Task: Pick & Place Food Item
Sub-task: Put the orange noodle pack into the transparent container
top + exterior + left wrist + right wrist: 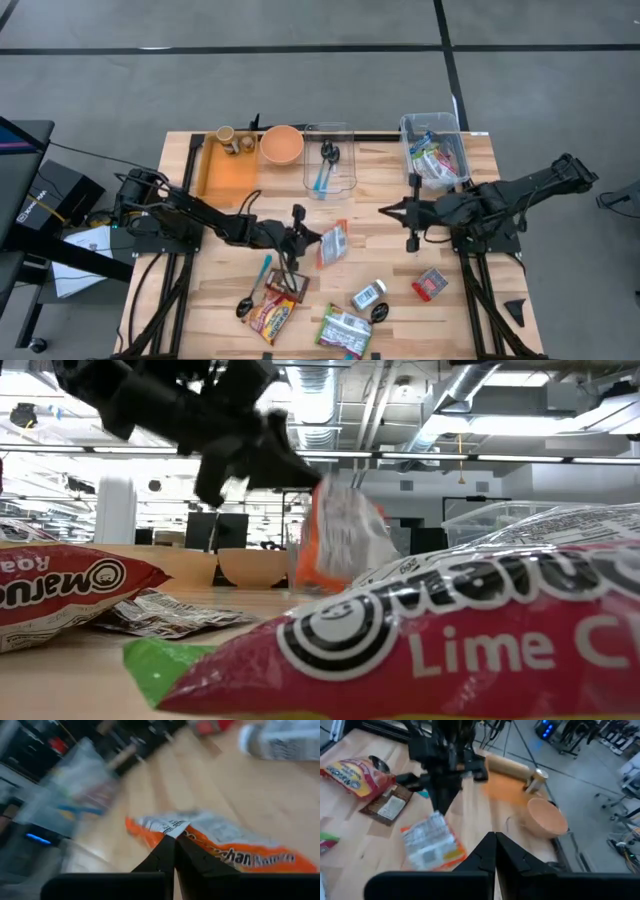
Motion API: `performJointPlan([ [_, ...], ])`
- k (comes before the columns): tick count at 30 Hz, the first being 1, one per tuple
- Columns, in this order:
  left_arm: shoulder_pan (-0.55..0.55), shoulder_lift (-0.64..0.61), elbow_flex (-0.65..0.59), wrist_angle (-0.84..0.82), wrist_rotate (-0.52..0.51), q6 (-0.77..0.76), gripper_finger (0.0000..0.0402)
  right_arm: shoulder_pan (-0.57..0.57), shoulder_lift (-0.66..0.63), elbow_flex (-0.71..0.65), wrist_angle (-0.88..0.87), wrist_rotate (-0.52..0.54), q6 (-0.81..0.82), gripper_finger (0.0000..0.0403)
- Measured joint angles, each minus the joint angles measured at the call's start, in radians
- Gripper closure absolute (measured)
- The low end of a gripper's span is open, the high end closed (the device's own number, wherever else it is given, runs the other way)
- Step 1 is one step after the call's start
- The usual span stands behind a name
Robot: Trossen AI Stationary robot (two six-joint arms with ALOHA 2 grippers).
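Orange packet (pixel 225 842) pinched by one edge in left tool (pixel 174 840)

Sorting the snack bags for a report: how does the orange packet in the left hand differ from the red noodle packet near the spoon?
The orange packet is pinched at one edge by the left hand; the red noodle packet lies flat, untouched. The orange one is orange and white, the other red and yellow. Both are sealed food packets.
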Motion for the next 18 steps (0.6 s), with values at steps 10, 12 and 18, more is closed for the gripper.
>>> performJointPlan([
  [10, 0.007, -0.232, 0.087, 0.009, -0.031, 0.314, 0.0401, -0.004, -0.048, -0.058, 0.147, -0.004, -0.093, 0.0388],
  [12, 0.008, -0.262, 0.092, 0.01, -0.025, 0.336, 0.0401, -0.011, -0.04, -0.066, 0.183, -0.014, -0.107, 0.0365],
  [18, 0.011, -0.278, 0.092, -0.005, -0.016, 0.343, 0.0401, -0.042, -0.034, -0.091, 0.244, -0.126, -0.127, 0.0262],
])
